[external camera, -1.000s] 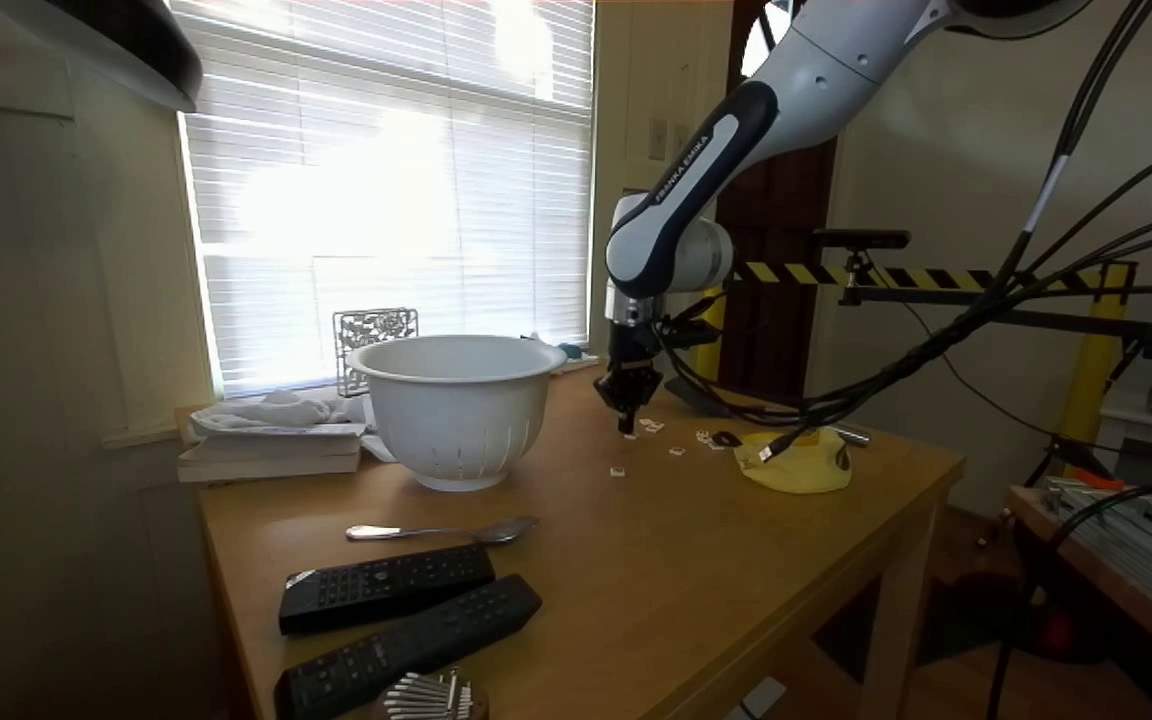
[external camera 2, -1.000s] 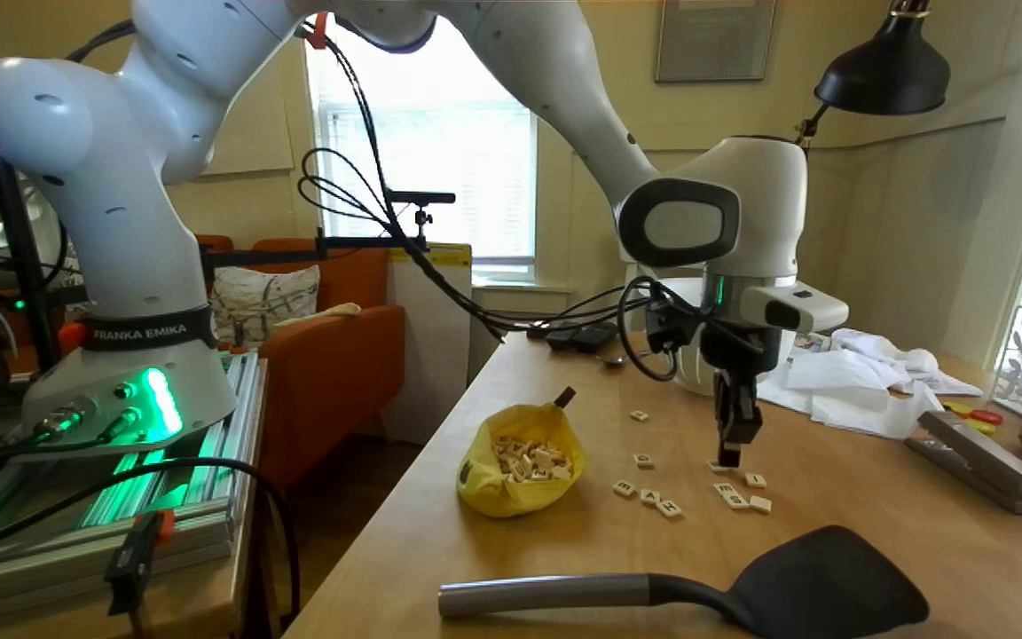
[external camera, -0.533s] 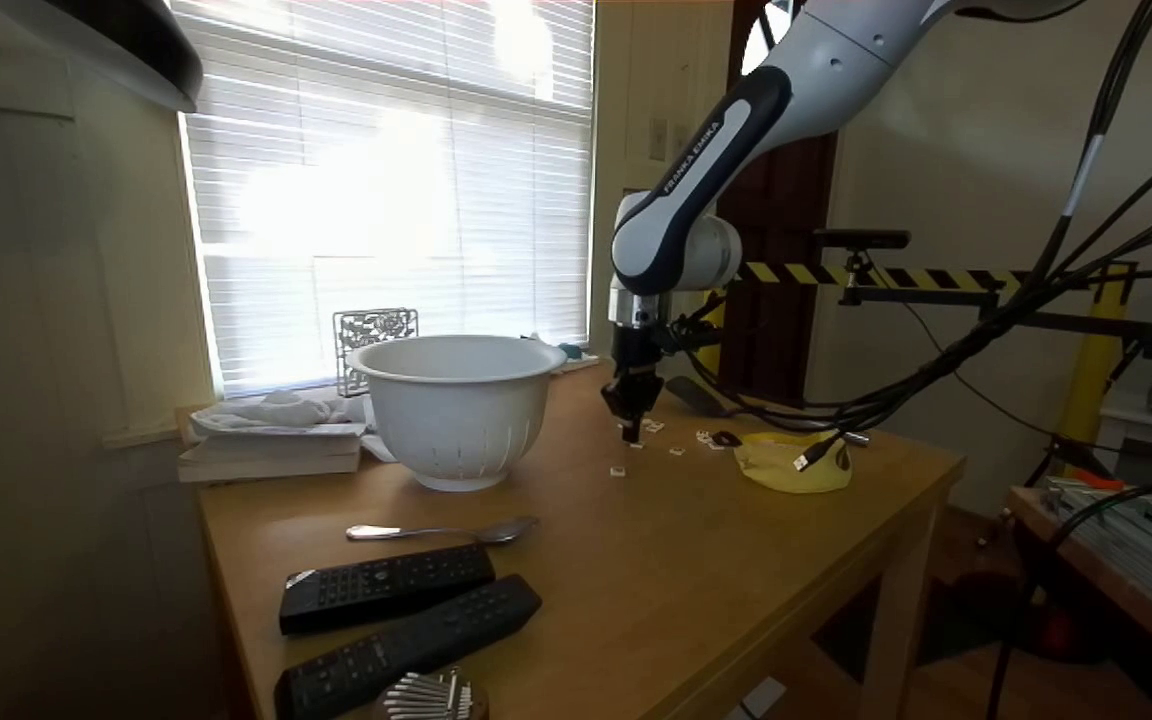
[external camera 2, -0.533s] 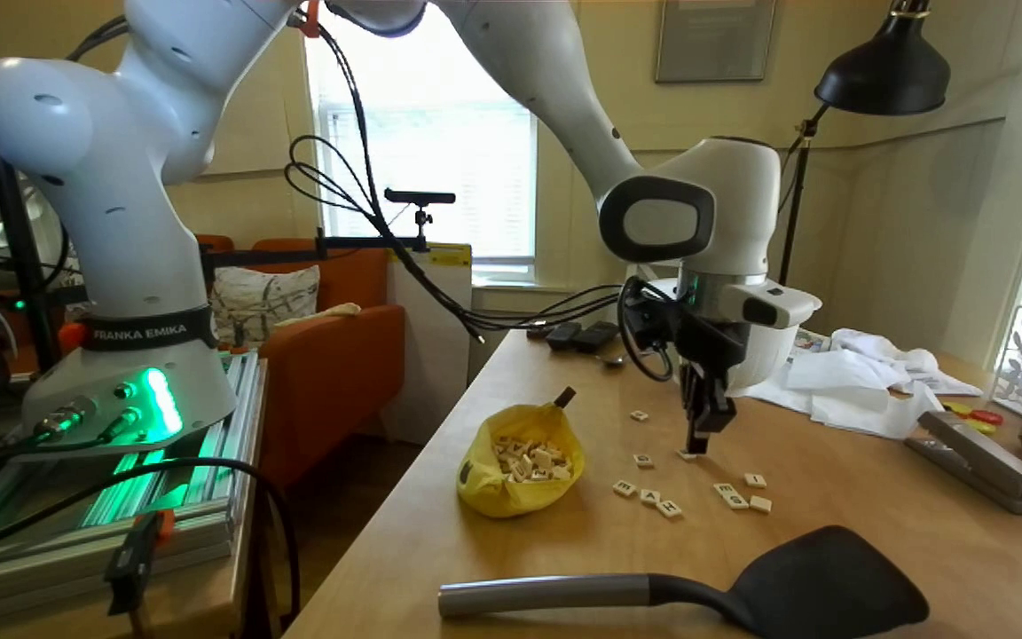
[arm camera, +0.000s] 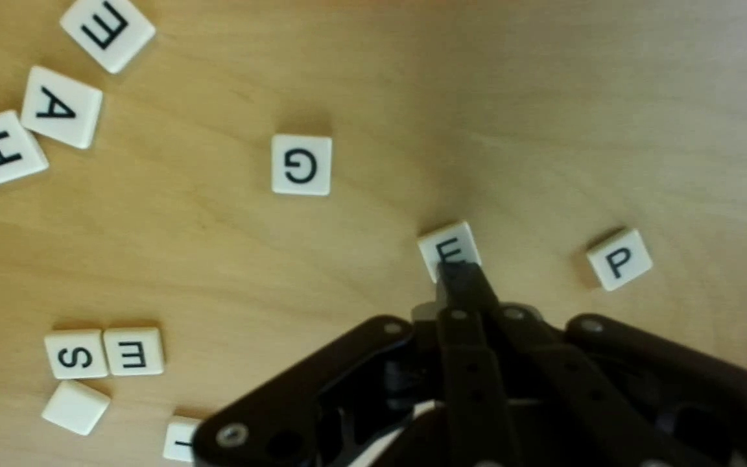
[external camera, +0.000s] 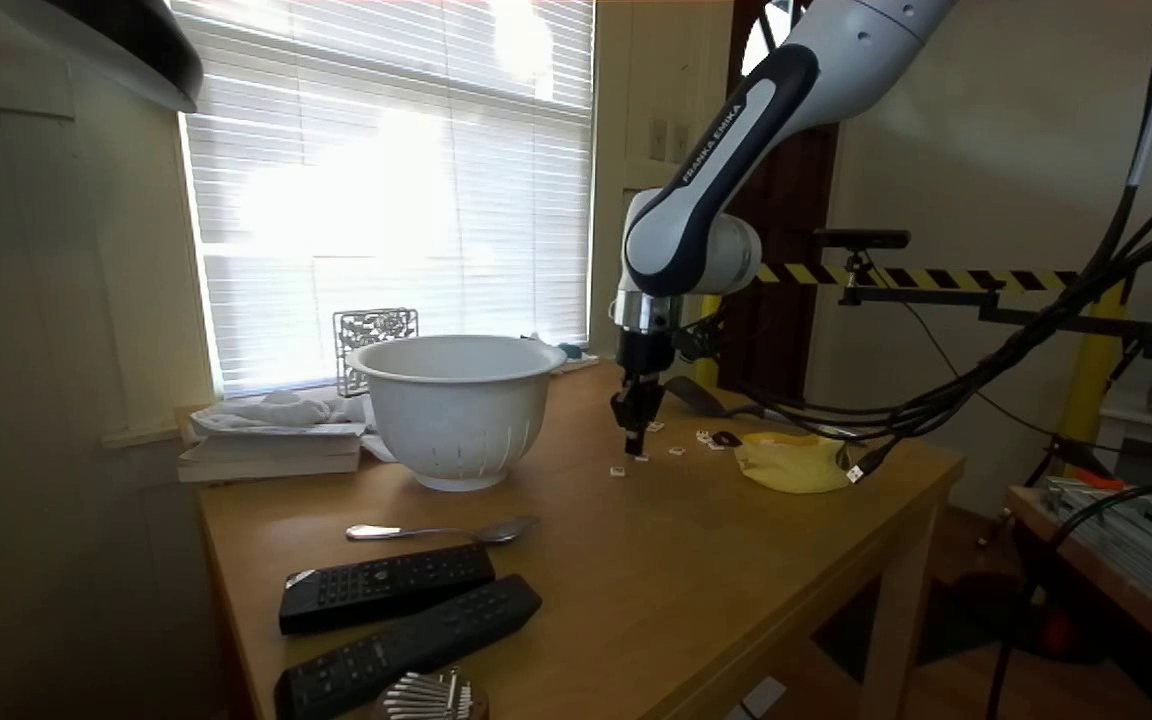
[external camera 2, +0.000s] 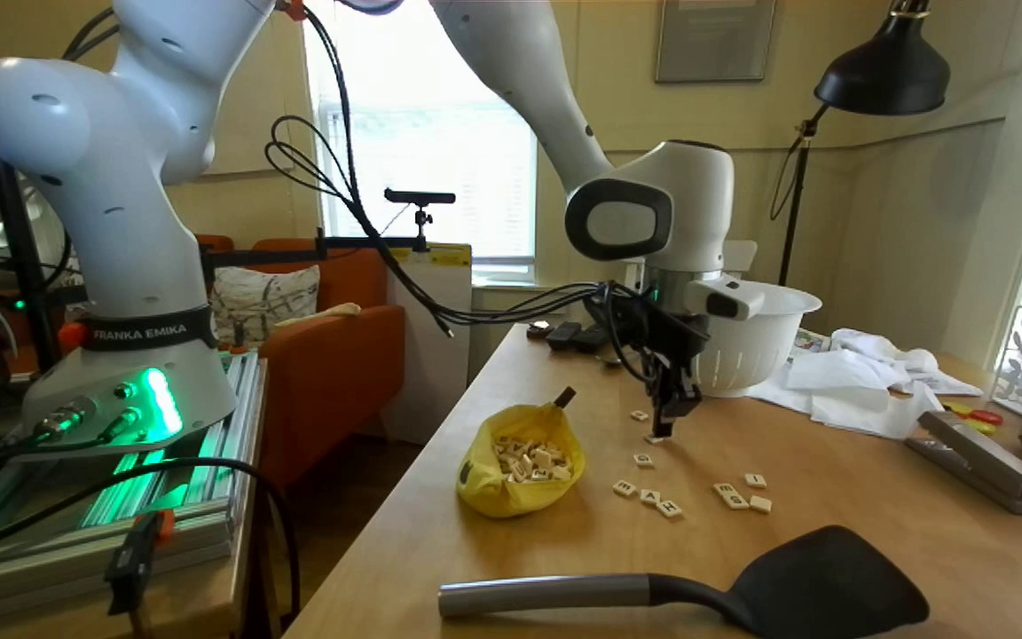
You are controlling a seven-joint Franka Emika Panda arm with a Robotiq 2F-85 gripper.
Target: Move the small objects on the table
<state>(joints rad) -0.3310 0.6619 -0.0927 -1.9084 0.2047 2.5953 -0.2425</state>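
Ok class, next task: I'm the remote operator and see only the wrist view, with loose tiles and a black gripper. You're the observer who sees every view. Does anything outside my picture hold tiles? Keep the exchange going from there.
Observer: Yes. In an exterior view, an open yellow pouch shows tiles inside.
Operator: Is there a bigger container on the table?
Observer: A white colander stands there, in both exterior views.
Operator: And is any cable loose?
Observer: Yes, a cable end hangs free, in both exterior views.
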